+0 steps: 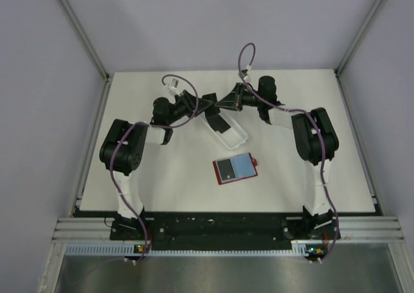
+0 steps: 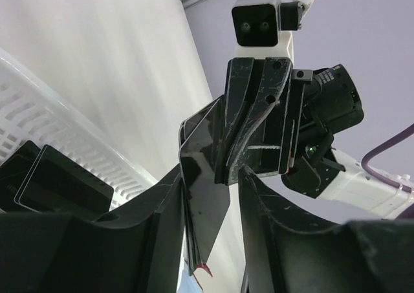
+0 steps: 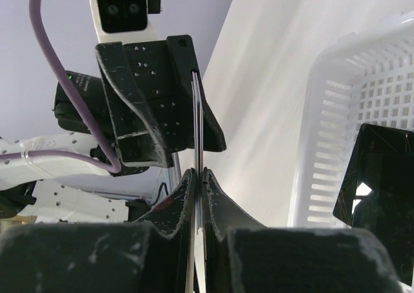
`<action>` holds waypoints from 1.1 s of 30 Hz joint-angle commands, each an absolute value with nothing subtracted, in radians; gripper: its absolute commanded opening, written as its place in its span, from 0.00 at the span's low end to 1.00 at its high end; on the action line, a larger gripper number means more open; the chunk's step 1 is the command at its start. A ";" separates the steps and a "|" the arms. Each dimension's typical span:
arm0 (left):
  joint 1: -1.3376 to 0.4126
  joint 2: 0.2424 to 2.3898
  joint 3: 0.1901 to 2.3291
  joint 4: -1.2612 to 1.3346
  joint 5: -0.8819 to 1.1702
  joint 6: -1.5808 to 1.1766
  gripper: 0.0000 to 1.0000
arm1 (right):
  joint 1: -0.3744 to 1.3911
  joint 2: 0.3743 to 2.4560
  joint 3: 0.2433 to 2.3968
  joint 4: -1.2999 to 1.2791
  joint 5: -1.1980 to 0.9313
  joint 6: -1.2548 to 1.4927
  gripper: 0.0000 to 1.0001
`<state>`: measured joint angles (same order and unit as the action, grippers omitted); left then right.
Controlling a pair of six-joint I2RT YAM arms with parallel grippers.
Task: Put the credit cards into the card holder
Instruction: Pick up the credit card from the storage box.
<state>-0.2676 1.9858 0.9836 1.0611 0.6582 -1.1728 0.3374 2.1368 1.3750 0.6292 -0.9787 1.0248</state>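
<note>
Above the far end of the white tray my two grippers meet tip to tip. My right gripper is shut on a thin stack of black credit cards, seen edge-on. In the left wrist view those cards stand between the parted jaws of my left gripper, leaning along its left finger; it is open. The red card holder lies unfolded on the table, pale blue inside, with one black card on its left half. Two more black cards lie overlapping in the tray.
The tray lies slantwise just beyond the table's middle, below both grippers, and the cards in it show in both wrist views. Grey walls and rails bound the table. The holder lies in front of the tray, between the arm bases.
</note>
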 commanded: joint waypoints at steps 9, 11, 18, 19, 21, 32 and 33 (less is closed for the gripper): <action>-0.272 1.999 0.954 1.190 0.692 -1.235 0.13 | 0.351 2.131 1.397 0.626 -0.957 0.983 0.00; -0.272 2.002 0.954 1.195 0.692 -1.242 0.06 | 0.350 2.126 1.388 0.606 -0.947 0.965 0.03; -0.272 2.013 0.953 1.184 0.684 -1.233 0.00 | 0.339 2.111 1.365 0.615 -0.948 0.954 0.25; -0.272 2.013 0.953 1.181 0.684 -1.233 0.00 | 0.339 2.111 1.365 0.614 -0.953 0.954 0.25; -0.272 2.011 0.954 1.175 0.680 -1.229 0.00 | 0.337 2.109 1.362 0.614 -0.959 0.953 0.25; -0.267 1.993 0.980 1.126 0.658 -1.174 0.00 | 0.336 2.043 1.272 0.580 -0.942 0.896 0.29; -0.267 1.990 0.980 1.123 0.658 -1.169 0.00 | 0.337 2.042 1.267 0.581 -0.943 0.896 0.29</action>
<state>-0.2691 2.0079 0.9512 1.0756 0.6678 -1.2015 0.3370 2.1128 1.2888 0.5739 -0.9459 0.9424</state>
